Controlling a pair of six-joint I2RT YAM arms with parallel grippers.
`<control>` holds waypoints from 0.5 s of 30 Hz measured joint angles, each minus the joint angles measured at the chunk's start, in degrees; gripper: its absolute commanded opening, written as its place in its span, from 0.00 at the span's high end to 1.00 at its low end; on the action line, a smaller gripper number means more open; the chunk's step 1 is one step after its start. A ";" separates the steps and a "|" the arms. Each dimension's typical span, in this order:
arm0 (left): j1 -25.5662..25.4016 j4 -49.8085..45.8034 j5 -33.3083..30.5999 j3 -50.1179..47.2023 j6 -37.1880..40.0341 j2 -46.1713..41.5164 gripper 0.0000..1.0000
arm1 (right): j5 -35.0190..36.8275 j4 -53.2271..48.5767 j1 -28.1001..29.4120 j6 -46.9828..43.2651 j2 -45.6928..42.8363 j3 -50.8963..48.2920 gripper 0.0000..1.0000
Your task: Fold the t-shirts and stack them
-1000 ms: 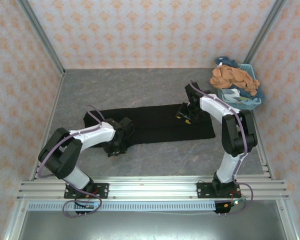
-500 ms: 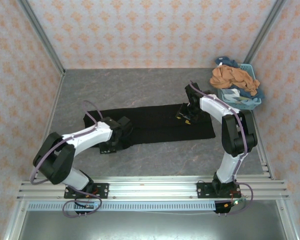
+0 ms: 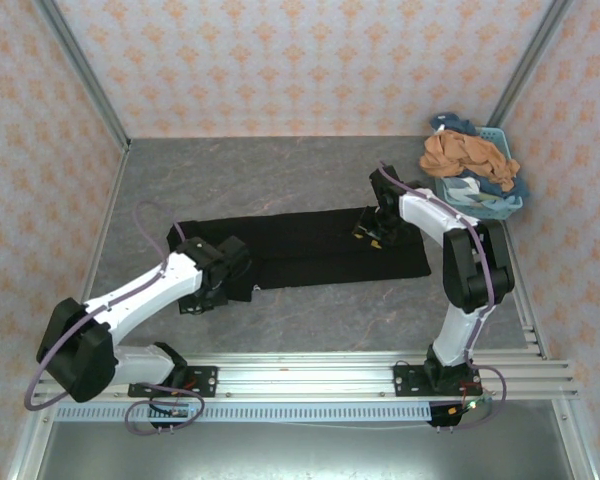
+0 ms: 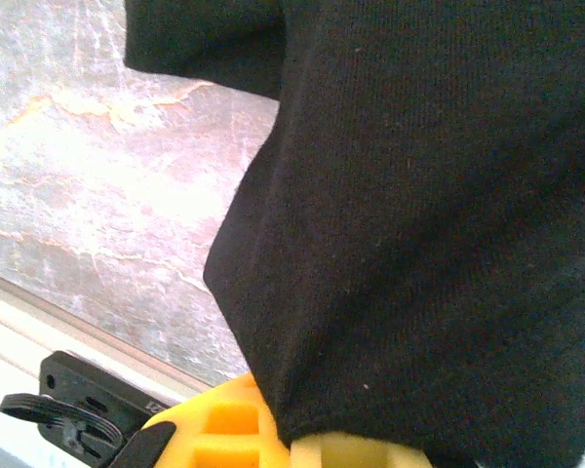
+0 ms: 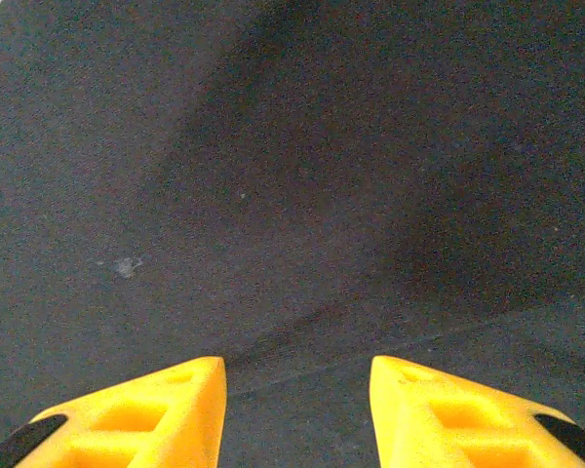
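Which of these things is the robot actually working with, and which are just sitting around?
Part of the job: black t-shirt laid out flat.

Just lying about: rust-orange t-shirt and blue t-shirt, heaped in the pale blue basket; the pale blue basket itself; the table beneath everything.

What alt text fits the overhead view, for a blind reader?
A long black cloth t-shirt, folded into a strip, lies on a grey marbled table; the left gripper holds its left end, the right gripper is open over its right part. A pale blue plastic basket of clothes sits far right.
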 measured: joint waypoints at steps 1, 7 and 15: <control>0.00 0.04 0.85 0.00 -0.31 -0.31 1.00 | 0.22 -0.13 0.00 0.00 0.22 0.00 0.56; -1.33 1.46 5.99 -1.38 -1.09 -0.46 1.00 | 1.22 -1.05 0.00 0.00 0.85 0.04 0.56; -4.74 9.68 12.76 -1.27 -1.14 6.43 1.00 | 1.22 -1.05 0.00 0.00 0.87 0.09 0.57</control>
